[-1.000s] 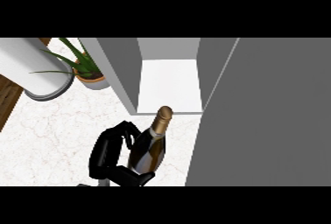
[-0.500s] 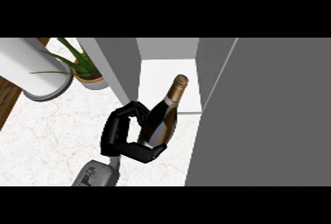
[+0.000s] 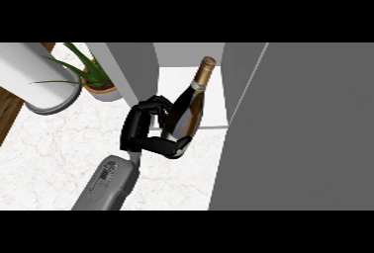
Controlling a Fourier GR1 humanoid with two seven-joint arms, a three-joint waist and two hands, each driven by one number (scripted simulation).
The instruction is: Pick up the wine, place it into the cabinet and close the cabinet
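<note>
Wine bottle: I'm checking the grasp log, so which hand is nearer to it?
Left. The left hand has its fingers curled round the wine bottle from its left side; the right hand shows nowhere in this view.

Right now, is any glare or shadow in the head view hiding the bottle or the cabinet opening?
Head view: the light is even, with no hard shadows. The wine bottle carries a pale sheen along its body, but its outline reads clearly in the left hand. The cabinet floor is bright white, not washed out. The grey door at the right is flat and blocks whatever lies behind it.
</note>
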